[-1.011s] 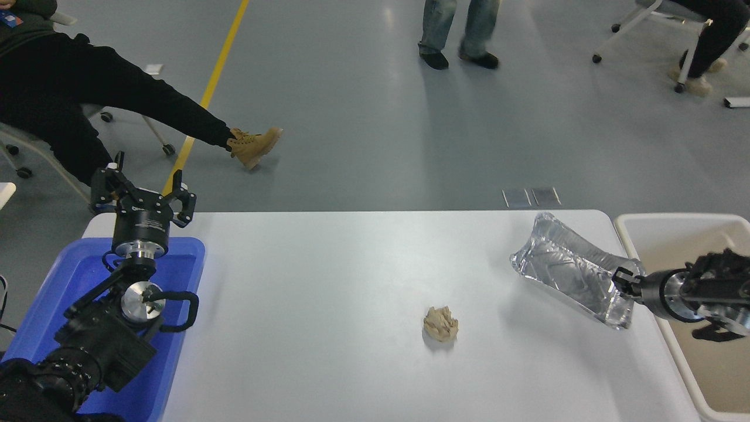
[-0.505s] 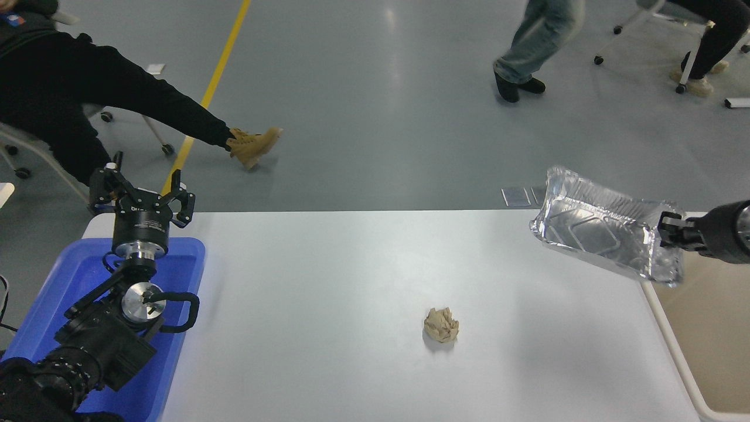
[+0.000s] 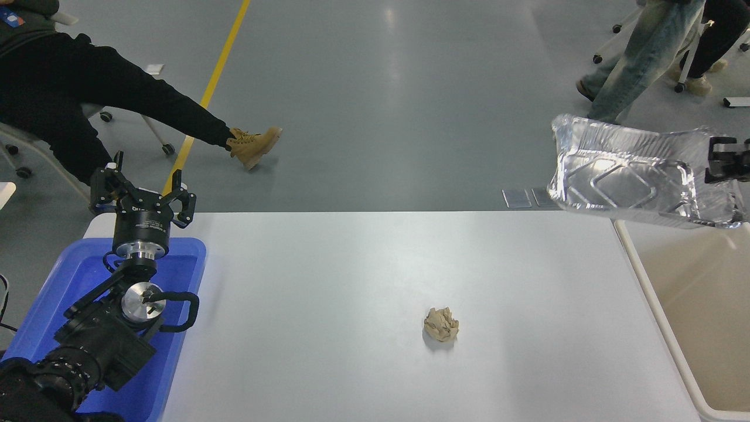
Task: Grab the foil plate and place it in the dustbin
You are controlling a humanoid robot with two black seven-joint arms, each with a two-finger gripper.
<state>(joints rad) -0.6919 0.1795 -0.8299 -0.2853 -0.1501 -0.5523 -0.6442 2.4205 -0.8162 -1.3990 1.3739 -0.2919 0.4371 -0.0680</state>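
A crumpled paper ball (image 3: 440, 324) lies alone on the white table (image 3: 351, 281) with bare surface all round. At four o'clock sits the dustbin (image 3: 662, 316). Above its far end – at two o'clock – the right gripper (image 3: 722, 159) clamps the raised foil plate (image 3: 633, 176) by its right rim. The left gripper (image 3: 143, 193), fingers spread, is parked at nine o'clock over a blue tray (image 3: 181, 281).

— What sort of place are we looking at?
— We take it for a robotics lab or test hall: a grey floor (image 3: 363, 105) with a yellow line (image 3: 211, 88) painted across it.
— What else do we see?
— Wheeled chairs (image 3: 685, 64), people sitting (image 3: 88, 94) and walking (image 3: 638, 64) about, and a plain white tabletop (image 3: 363, 275) with a black robot arm (image 3: 105, 328) parked at its lower left.
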